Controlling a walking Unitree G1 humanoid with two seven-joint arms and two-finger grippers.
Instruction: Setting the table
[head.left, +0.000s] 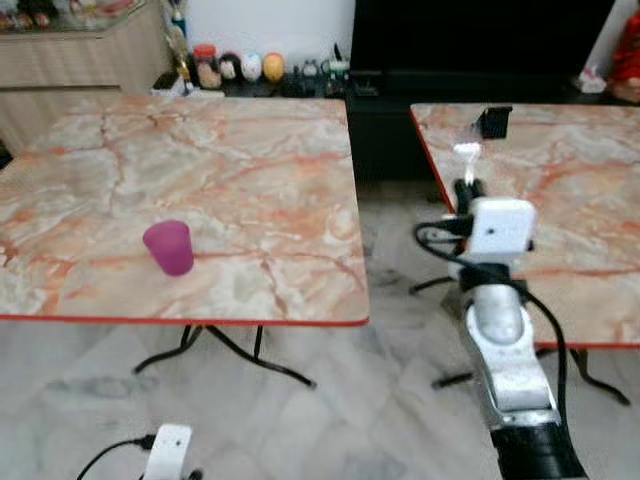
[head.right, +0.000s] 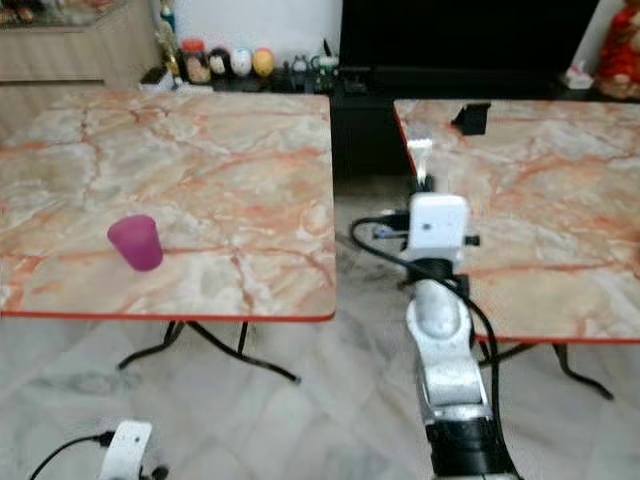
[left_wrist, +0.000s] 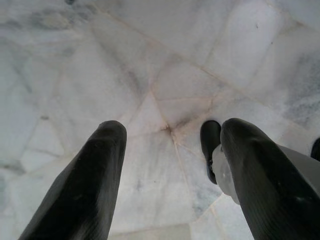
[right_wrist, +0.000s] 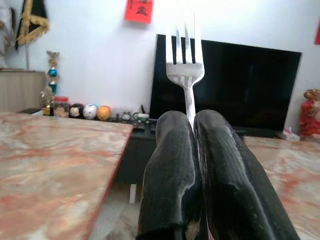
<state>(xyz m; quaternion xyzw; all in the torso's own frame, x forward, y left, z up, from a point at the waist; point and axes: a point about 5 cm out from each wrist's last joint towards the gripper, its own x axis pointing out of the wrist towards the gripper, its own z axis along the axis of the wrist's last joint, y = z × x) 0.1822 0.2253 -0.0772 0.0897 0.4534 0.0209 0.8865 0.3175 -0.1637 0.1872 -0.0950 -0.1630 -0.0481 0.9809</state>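
Observation:
A purple cup (head.left: 169, 247) stands upright near the front of the left marble table (head.left: 250, 170). My right gripper (right_wrist: 192, 150) is shut on a silver fork (right_wrist: 185, 70), whose tines point forward past the fingertips. That arm is raised in the gap between the two tables, with the fork (head.left: 466, 153) by the far corner of the right table (head.left: 570, 190). My left gripper (left_wrist: 172, 145) hangs low and open over the floor, nothing between its fingers.
A black TV and low cabinet (head.left: 470, 60) stand behind the tables. Small figurines and jars (head.left: 240, 67) line the back wall. A small black object (head.left: 494, 121) sits on the right table. Black table legs (head.left: 240, 355) cross the marble floor.

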